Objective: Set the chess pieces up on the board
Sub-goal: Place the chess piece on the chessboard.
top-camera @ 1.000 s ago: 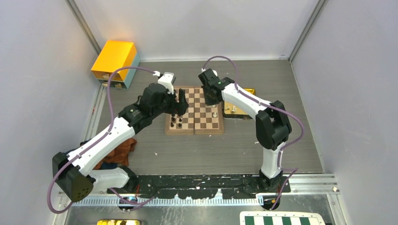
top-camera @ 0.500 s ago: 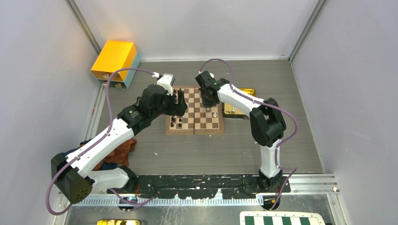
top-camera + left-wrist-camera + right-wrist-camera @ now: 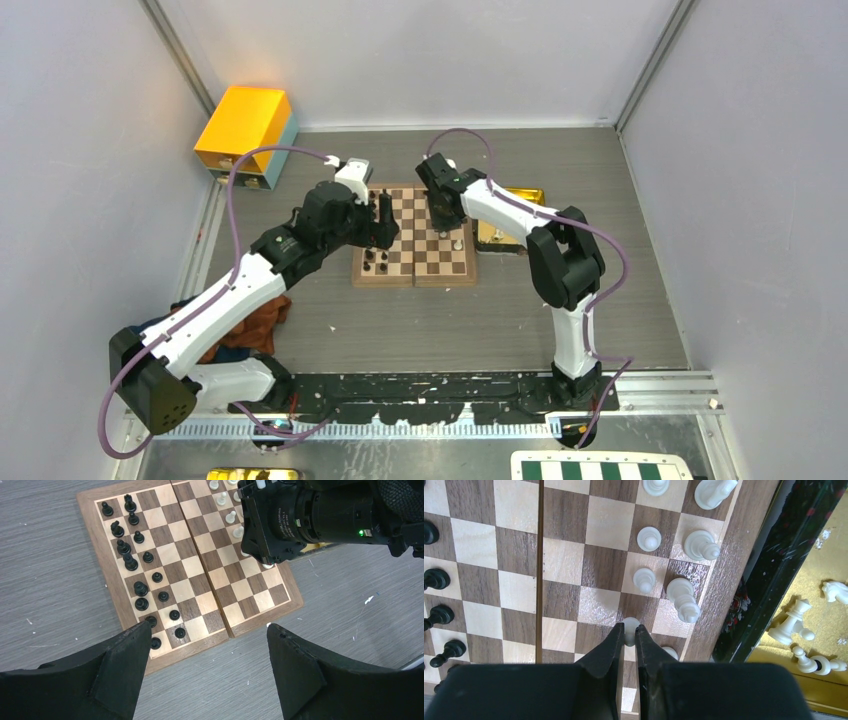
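The wooden board (image 3: 430,262) lies at mid-table. Black chess pieces (image 3: 141,588) stand in two rows along its left side. White chess pieces (image 3: 679,597) stand along its right side. My right gripper (image 3: 629,628) points down at the board's right half and is shut on a white pawn (image 3: 630,622) over a dark square in the second column from that edge. My left gripper (image 3: 207,630) hangs open above the board's left part (image 3: 200,580), with nothing between its fingers. Seen from above, the left gripper (image 3: 385,222) and the right gripper (image 3: 445,212) face each other across the board.
A gold tray (image 3: 809,580) right of the board holds several loose white pieces (image 3: 791,622). An orange box (image 3: 245,125) sits at the far left. A brown cloth (image 3: 250,325) lies under the left arm. A green-and-white board (image 3: 600,468) is at the near edge.
The right arm has swung a little to the left and further over the board, its jaws still shut on the pawn. The left arm has hardly moved.
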`<state>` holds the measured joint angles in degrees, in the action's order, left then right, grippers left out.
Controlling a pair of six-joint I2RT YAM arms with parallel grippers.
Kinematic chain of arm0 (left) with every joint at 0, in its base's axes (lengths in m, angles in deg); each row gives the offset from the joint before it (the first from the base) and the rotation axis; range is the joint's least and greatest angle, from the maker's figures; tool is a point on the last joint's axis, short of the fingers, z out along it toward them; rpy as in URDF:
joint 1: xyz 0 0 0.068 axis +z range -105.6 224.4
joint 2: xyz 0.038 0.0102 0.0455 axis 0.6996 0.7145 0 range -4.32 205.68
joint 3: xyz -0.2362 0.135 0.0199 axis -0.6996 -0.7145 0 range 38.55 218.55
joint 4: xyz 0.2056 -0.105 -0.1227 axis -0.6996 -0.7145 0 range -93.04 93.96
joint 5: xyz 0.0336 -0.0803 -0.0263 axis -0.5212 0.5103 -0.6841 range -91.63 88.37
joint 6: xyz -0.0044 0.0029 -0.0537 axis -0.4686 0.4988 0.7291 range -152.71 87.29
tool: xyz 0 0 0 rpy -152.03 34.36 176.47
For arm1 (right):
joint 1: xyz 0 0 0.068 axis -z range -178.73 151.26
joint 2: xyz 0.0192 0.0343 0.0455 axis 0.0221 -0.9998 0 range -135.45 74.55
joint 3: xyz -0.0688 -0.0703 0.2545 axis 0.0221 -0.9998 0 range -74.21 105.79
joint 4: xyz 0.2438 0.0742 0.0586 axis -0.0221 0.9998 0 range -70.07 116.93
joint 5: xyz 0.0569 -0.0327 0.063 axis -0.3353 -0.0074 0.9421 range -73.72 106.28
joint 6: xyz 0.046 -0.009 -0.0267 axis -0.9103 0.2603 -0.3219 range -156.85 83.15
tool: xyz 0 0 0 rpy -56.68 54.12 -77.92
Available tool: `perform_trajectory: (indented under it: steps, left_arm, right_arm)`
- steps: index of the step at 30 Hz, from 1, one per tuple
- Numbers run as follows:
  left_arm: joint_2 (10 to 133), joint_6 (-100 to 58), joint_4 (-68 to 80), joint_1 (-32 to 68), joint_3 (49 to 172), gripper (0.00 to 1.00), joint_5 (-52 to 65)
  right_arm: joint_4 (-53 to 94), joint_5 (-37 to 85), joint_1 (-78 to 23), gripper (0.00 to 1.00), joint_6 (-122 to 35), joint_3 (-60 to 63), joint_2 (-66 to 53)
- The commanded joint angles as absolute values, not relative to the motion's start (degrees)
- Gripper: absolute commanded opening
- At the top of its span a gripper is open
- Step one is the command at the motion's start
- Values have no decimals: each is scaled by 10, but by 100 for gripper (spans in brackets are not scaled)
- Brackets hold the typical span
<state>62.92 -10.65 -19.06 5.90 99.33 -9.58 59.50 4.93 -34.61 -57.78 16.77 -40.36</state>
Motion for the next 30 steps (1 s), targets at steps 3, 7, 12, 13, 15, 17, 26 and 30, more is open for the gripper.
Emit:
perform_trajectory:
  steps: [3, 7, 12, 13, 15, 17, 26, 30]
  left_arm:
    - [619, -113, -174, 62, 994, 86, -101]
    - [621, -113, -171, 63, 994, 86, -101]
    - [624, -113, -169, 62, 992, 86, -101]
    - [625, -113, -169, 62, 992, 87, -101]
    - [625, -113, -169, 62, 992, 86, -101]
    - [626, -113, -167, 62, 992, 86, -101]
    - [629, -114, -166, 63, 992, 86, -100]
    - [630, -114, -165, 63, 991, 87, -99]
  right_arm:
    - [575, 55, -339, 1, -581, 182, -405]
    - [572, 56, -336, 1, -581, 178, -407]
    - [571, 60, -334, 1, -581, 179, -411]
    - [571, 60, -334, 1, -581, 179, -411]
    - [570, 62, -333, 1, -581, 179, -413]
    - [569, 63, -333, 1, -582, 179, -415]
    - [569, 65, -333, 2, -584, 174, -416]
    - [569, 65, -333, 9, -584, 171, -416]
